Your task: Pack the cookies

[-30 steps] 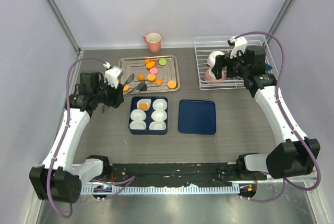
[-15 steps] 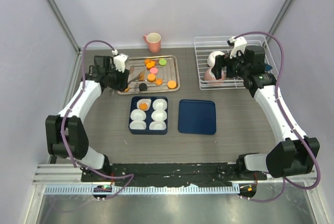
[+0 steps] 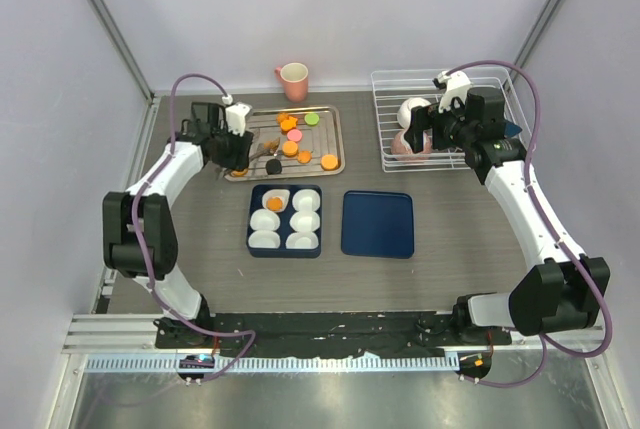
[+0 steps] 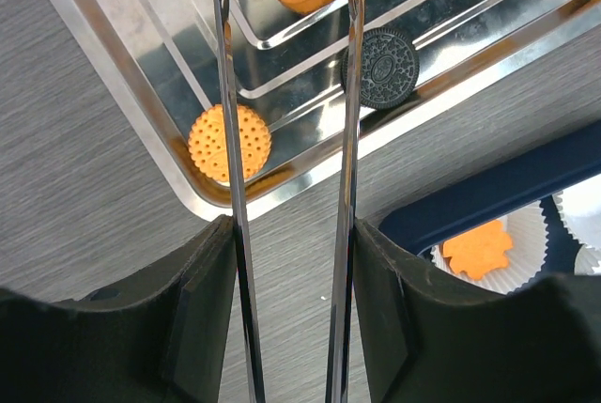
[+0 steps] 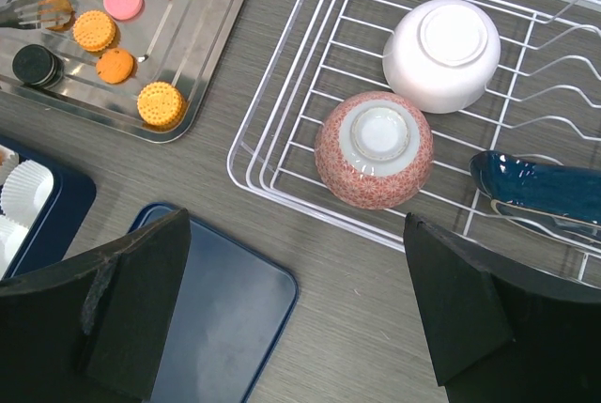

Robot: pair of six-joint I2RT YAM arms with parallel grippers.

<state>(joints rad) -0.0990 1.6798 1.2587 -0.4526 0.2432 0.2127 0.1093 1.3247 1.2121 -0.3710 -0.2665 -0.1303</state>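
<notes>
**A:** From above, where are the cookies?

**B:** Most of the small flat round cookies (image 3: 290,148), orange plus one pink, one green and one black, lie on the rectangular steel tray (image 3: 328,139). One orange one sits in the 11 o'clock white paper cup of the dark blue six-cup box (image 3: 285,252), at the tray's 6 o'clock. A flat dark blue lid (image 3: 378,224) lies at the box's 3 o'clock.

**A:** And the arms?

**B:** The left gripper (image 3: 243,156) is at the tray's 8 o'clock corner. The right gripper (image 3: 418,132) hangs over the white wire rack (image 3: 400,79).

**A:** The left wrist view?

**B:** The left gripper (image 4: 291,229) is clamped on thin metal tongs (image 4: 347,159), whose blades stand apart. One blade crosses a ridged orange cookie in the tray corner. The other runs along the black embossed one's 9 o'clock edge.

**A:** The right wrist view?

**B:** The right gripper (image 5: 296,224) is spread wide and holds nothing. It is above an upturned white bowl (image 5: 443,54), with an upturned pink speckled bowl (image 5: 374,149) at that bowl's 7 o'clock. The cookies lie on the tray at 10 o'clock.
</notes>
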